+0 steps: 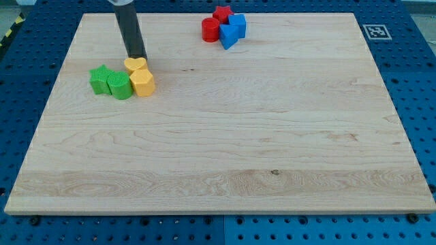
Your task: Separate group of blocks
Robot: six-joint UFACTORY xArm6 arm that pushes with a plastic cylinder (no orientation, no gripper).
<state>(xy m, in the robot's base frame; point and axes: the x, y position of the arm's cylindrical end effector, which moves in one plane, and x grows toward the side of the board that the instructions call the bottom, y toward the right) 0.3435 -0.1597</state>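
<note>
My tip (137, 57) stands at the view's upper left, touching the top edge of a yellow heart block (135, 66). Just below the heart sits a yellow hexagon block (143, 82). To its left a green rounded block (119, 86) touches it, and a green star block (101, 79) touches that one. These form a tight cluster. At the view's top centre is a second cluster: a red star block (222, 13), a red cylinder block (210, 29), a blue triangle block (228, 36) and a blue block (238, 24) beside them.
The wooden board (225, 136) lies on a blue pegboard table. A square black-and-white marker (373, 30) sits at the view's top right, just off the board.
</note>
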